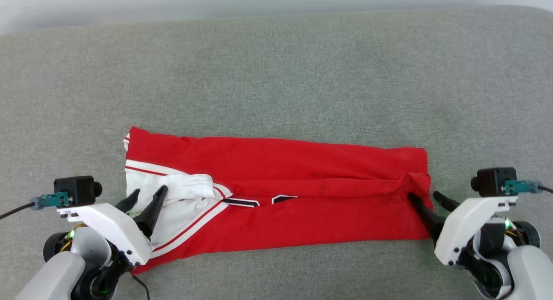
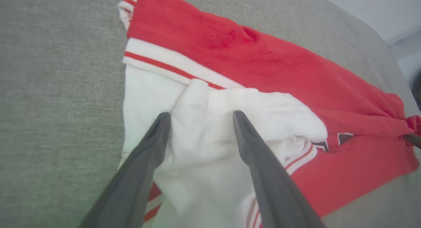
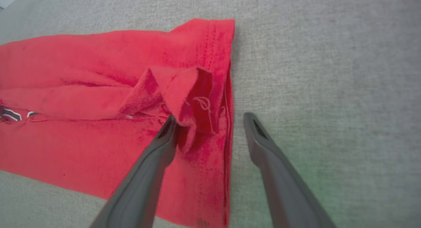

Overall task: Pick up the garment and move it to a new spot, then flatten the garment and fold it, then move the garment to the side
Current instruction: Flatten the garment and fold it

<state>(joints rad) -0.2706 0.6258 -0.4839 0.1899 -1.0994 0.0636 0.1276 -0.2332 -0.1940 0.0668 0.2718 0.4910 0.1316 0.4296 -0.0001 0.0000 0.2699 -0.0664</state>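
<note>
**Both ends attended, nothing clamped**

The dark-fingered left gripper (image 1: pixel 150 190) has its jaws spread wide astride the bunched white sleeve (image 2: pixel 230 123), holding nothing. The dark-fingered right gripper (image 1: pixel 422 194) is equally wide, one finger against a raised hem fold. The red jersey-style garment (image 1: pixel 302 161) lies folded lengthwise on the grey woven surface (image 1: pixel 276 75)

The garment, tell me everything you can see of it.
The garment is a red jersey, folded lengthwise into a long band lying on the grey fabric surface. At its left end a bunched white sleeve with red-and-white striped trim shows; black, white-outlined lettering peeks from the fold. The open left tool straddles the sleeve; the open right tool has one finger at a raised hem flap.
</note>
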